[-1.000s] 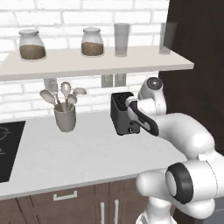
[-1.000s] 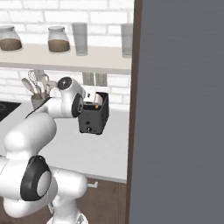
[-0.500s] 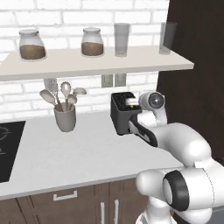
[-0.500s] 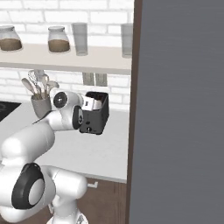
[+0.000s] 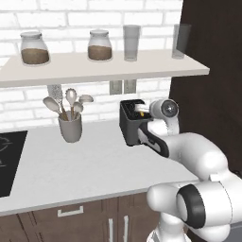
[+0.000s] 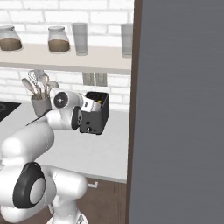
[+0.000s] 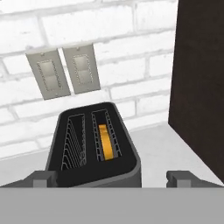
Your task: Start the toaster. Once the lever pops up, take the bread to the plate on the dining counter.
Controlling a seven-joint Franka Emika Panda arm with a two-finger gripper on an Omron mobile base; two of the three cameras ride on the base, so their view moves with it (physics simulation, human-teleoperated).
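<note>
Change: arm dropped slightly, gripper still over the top of the toaster [image 5: 131, 124]; likely lining up on the slots or lever.
Left base view: toaster on the light grey tabletop [image 5: 71, 165], against the brick wall; utensil crock [image 5: 70, 126] well apart to its left; shelf [image 5: 104, 66] with jars and glasses overhead, limiting headroom.
Right base view: arm's wrist pressed close beside the toaster; dark tall panel [image 6: 179, 109] just beyond, crowding that side.
Hand view: gripper [image 7: 112, 177] spread wide, holding nothing, fingertips either side of the toaster; bread [image 7: 105, 141] sunk in the right-hand slot; two wall outlets [image 7: 63, 71] behind.
</note>
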